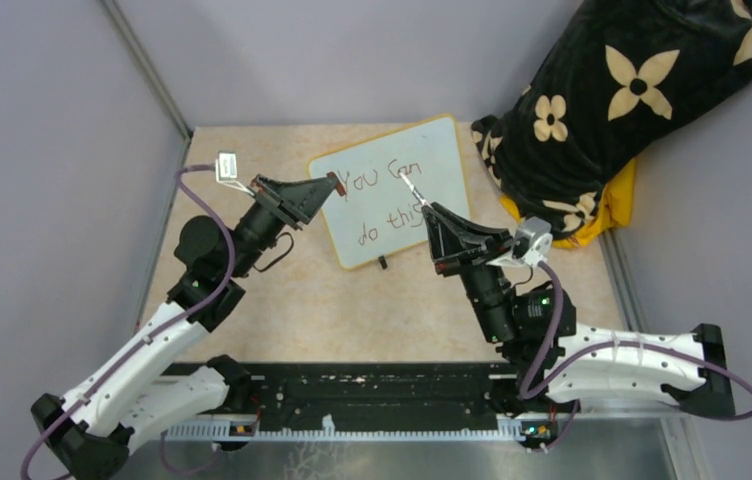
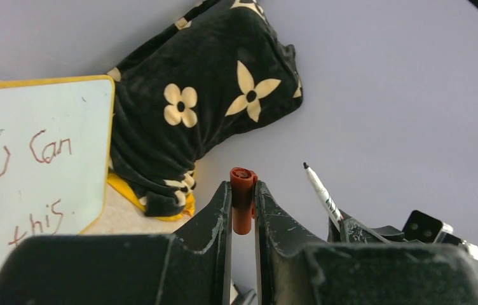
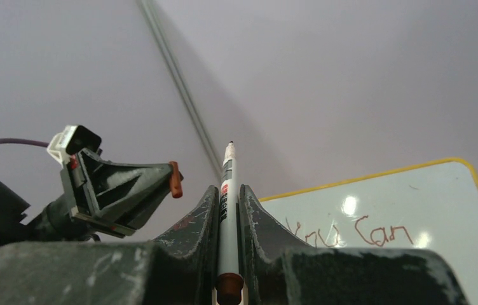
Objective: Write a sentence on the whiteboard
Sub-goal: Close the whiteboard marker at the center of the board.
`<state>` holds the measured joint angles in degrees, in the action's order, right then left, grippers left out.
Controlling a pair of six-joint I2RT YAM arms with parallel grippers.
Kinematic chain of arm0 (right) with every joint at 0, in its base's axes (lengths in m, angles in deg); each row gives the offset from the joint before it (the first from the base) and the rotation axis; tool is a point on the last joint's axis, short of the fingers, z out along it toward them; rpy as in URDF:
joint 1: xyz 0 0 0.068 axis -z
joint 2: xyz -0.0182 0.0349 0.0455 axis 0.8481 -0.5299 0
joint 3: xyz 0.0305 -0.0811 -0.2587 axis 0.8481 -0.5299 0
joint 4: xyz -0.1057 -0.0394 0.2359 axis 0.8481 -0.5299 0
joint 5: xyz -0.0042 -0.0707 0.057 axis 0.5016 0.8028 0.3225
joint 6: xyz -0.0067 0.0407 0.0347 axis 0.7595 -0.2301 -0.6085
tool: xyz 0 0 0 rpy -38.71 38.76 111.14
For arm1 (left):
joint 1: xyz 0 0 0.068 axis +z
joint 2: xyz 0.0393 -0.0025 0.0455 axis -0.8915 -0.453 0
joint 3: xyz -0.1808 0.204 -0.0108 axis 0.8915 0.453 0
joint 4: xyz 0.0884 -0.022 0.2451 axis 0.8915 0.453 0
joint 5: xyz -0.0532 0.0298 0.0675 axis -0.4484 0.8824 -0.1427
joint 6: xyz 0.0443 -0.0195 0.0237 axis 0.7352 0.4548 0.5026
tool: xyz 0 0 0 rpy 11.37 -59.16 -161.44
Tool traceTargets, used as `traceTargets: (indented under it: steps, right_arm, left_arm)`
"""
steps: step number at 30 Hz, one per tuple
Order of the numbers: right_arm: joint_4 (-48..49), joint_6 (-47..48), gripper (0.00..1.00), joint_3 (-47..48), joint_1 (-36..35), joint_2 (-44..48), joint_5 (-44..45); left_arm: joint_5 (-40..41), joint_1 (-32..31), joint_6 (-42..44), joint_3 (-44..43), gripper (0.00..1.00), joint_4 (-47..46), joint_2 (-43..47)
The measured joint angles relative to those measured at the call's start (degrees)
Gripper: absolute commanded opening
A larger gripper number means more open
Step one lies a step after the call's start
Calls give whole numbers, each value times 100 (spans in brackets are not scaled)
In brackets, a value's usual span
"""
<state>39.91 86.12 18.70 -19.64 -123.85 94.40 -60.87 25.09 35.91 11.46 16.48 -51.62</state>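
The whiteboard (image 1: 392, 190) with a pale yellow frame stands tilted at the back of the table. The sentence (image 1: 384, 200) in reddish-brown letters reads "You Can" over "do this"; it also shows in the left wrist view (image 2: 33, 184) and partly in the right wrist view (image 3: 357, 232). My left gripper (image 1: 333, 184) is shut on the orange marker cap (image 2: 243, 198), at the board's left edge. My right gripper (image 1: 430, 212) is shut on the white marker (image 3: 227, 216), its dark tip (image 1: 402, 174) raised over the board's right part; I cannot tell if it touches.
A black cushion with cream flowers (image 1: 612, 110) lies over something yellow (image 1: 607, 215) at the back right, next to the board. Grey walls close in the left, back and right. A black rail (image 1: 352, 395) runs along the near edge.
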Motion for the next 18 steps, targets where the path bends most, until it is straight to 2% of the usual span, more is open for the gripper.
traceTargets:
  steps: [10,18]
  right_arm:
    - [114,-216,0,85,-98,-511,-518]
    - [1338,990,0,214,-925,-1414,-527]
  left_arm:
    - [-24,0,-774,476,0,-743,376]
    - [138,11,-1165,608,0,-916,706]
